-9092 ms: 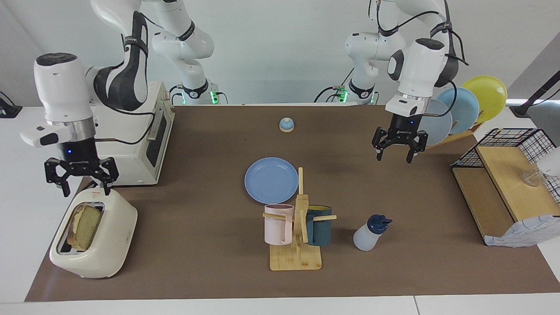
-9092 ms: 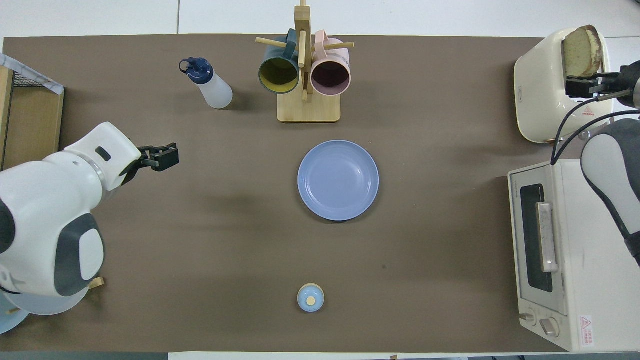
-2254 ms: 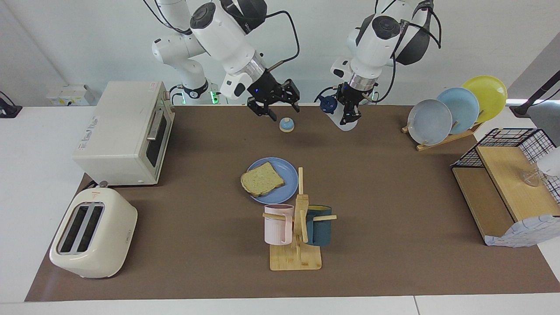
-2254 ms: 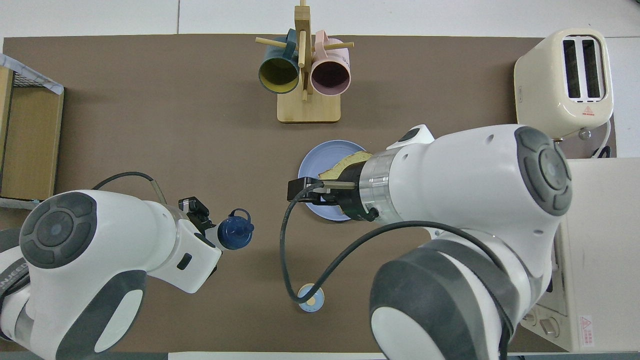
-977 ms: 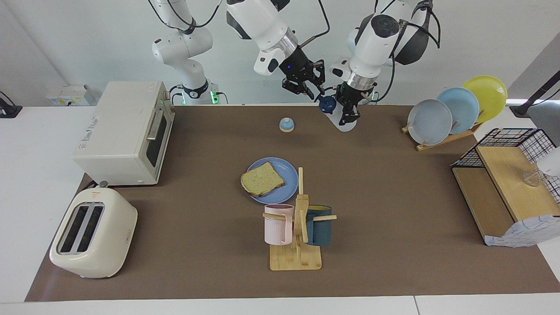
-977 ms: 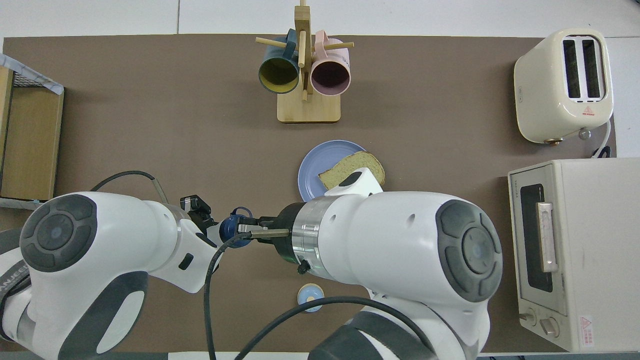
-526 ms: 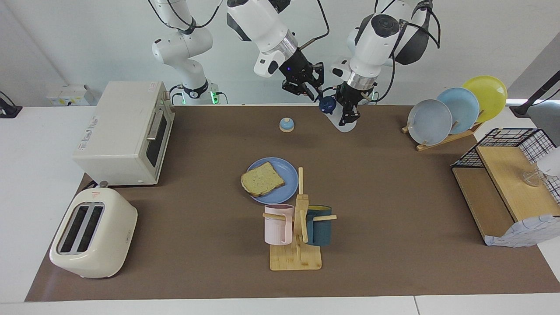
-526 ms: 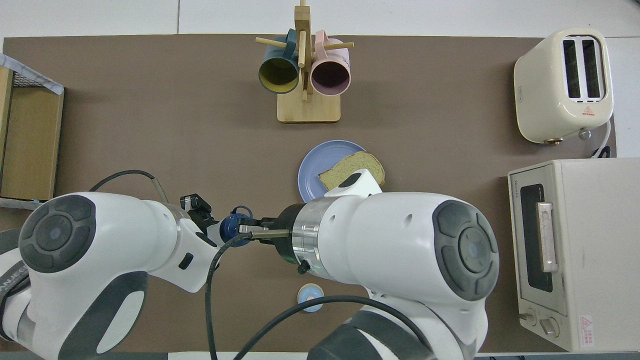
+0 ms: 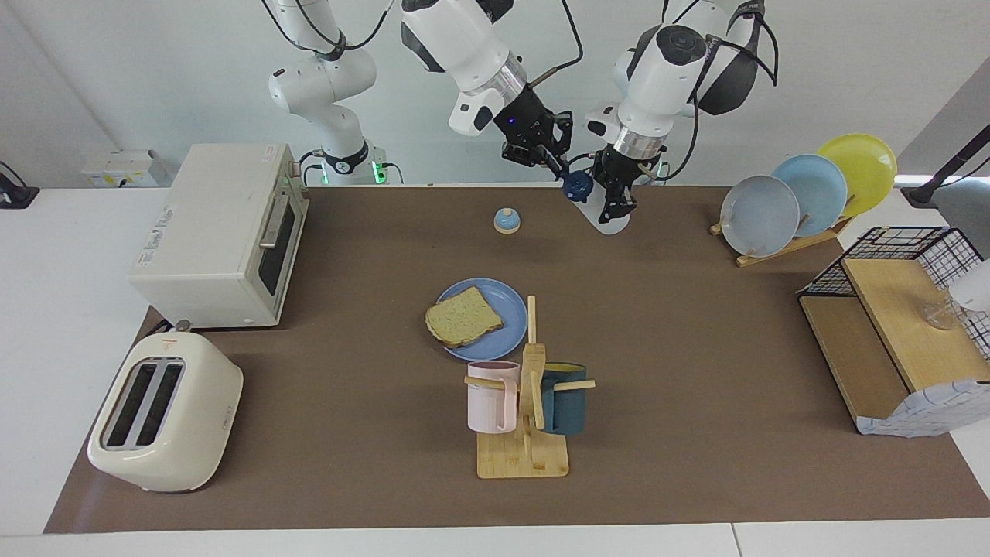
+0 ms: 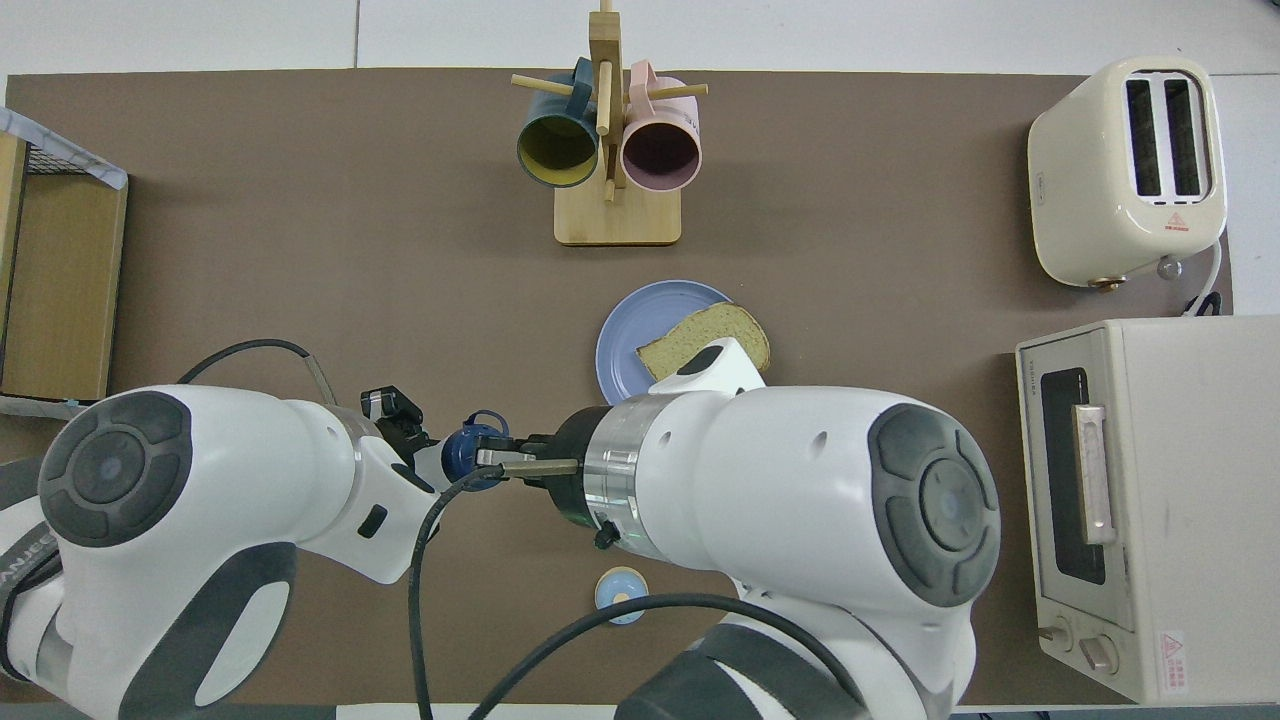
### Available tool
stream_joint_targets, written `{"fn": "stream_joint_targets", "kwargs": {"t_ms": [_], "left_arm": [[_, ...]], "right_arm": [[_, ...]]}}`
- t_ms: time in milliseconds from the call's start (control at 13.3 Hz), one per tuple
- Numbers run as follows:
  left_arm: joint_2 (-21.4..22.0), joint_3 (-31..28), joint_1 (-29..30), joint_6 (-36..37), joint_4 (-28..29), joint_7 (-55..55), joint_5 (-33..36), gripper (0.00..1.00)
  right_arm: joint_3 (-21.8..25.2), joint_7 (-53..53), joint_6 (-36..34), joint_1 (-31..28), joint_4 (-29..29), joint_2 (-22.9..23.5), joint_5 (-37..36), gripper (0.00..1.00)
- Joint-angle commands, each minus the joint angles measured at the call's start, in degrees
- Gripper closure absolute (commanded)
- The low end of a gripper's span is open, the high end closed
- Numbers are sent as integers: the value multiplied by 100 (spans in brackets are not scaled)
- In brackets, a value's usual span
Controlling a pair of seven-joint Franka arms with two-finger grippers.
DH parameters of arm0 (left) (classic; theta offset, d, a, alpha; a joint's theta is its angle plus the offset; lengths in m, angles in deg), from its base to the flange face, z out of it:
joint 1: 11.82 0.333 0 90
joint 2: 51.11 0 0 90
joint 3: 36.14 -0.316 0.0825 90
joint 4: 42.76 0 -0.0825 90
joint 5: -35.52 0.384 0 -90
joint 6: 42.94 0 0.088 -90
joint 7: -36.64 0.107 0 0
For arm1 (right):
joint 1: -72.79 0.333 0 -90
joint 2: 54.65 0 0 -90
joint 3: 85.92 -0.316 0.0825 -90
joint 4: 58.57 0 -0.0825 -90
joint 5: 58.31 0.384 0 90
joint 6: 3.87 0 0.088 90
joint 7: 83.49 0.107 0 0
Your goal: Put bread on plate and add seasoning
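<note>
Two hands meeting over bench by bell (image 9: 506,220): left hand (image 9: 619,203) pinching seasoning (image 9: 599,207), tilted; right hand (image 9: 558,165), fingers nearly shut, closing on cap since second ago. Bread (image 9: 462,317) lying on plate (image 9: 506,302); seasoning step pending.

Tan brown-crusted bread (image 9: 462,317), periwinkle plate (image 9: 506,297), navy-capped, seemingly whitish seasoning (image 9: 611,220).

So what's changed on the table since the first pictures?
The bread went from the toaster onto the plate. The left gripper took the seasoning from beside the mug rack and holds it raised, near the bell. The right gripper came across to its cap. Plate, mugs and oven stayed put.
</note>
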Motion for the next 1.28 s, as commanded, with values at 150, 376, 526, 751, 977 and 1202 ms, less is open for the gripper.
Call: {"fn": "stream_joint_targets", "kwargs": {"t_ms": [150,376,526,751,977,1202], "left_arm": [[166,-17,-55,-178,157,-63,108,100],[166,-17,-64,-178,157,-63,108,100],[166,-17,-64,-187,157,-63,108,100],[166,-17,-55,-187,157,-63,108,100],[158,-17,-55,-187,149,-63,108,100],[157,-26,-55,-196,148,-63,108,100]], "right_arm": [[-24,58,99,-42,-97,-63,116,100],[46,252,117,-191,-44,-19,648,100],[46,208,117,-420,-44,-19,1021,100],[46,208,108,-429,-79,-45,1022,100],[55,163,73,-412,-141,-72,952,1],[55,111,-24,-429,-141,-81,934,0]]}}
